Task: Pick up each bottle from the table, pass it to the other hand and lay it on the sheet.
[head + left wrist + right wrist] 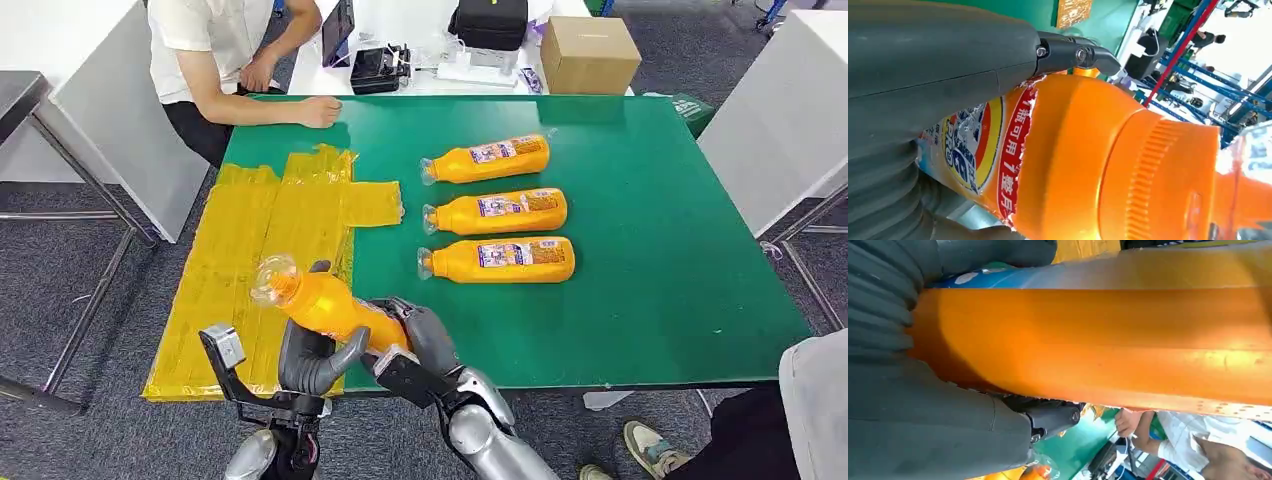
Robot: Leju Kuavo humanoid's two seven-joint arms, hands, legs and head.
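Both the left hand (pixel 312 358) and right hand (pixel 420 345) are gripping one orange bottle (pixel 325 303) over the yellow sheet (pixel 262 262); the label is probably only readable in the left wrist view.

Silver rounded forearms, dark grey hands: left hand (pixel 312 362), right hand (pixel 425 345). Grey ribbed wrist cover (pixel 883 195) behind the thick thumb (pixel 938 55); black fingertip link beyond it carries two screws (pixel 1081 54).
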